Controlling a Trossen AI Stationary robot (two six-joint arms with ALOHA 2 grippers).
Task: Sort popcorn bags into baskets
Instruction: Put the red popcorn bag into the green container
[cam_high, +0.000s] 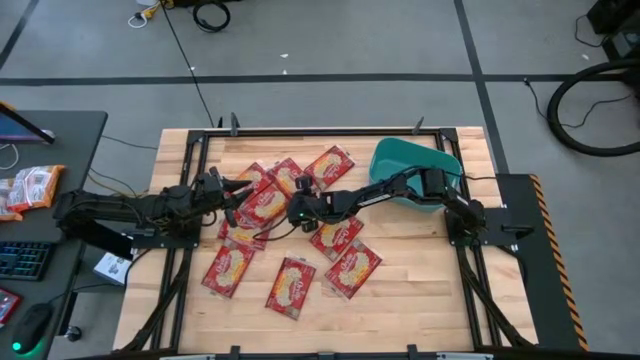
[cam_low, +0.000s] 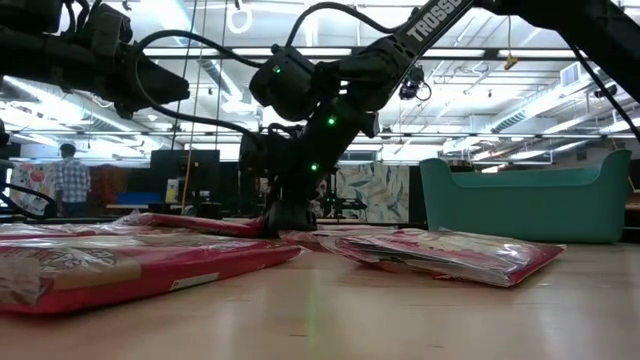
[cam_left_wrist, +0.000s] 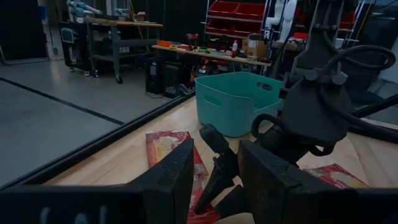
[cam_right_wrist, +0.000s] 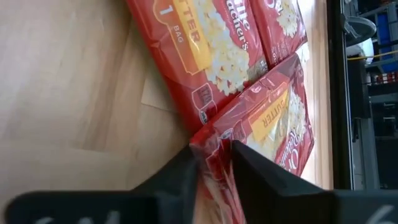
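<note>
The right claw (cam_right_wrist: 214, 158) is down in the middle of the tabletop (cam_high: 420, 300), its 2 fingers pinched on the raised edge of a red popcorn bag (cam_right_wrist: 267, 127) that lies on top of the pile. Another bag (cam_right_wrist: 205, 43) lies flat just beside it, partly under it. The rest of the bags (cam_high: 290, 285) are scattered across the middle of the wood, several overlapping, 3 lying apart nearer the front edge. The teal tub (cam_high: 410, 165) stands at the far right of the tabletop, behind the right arm, well apart from the pile. The left claw (cam_left_wrist: 214, 171) hangs over the pile's left side, close to the right one, fingers parted with nothing between them
</note>
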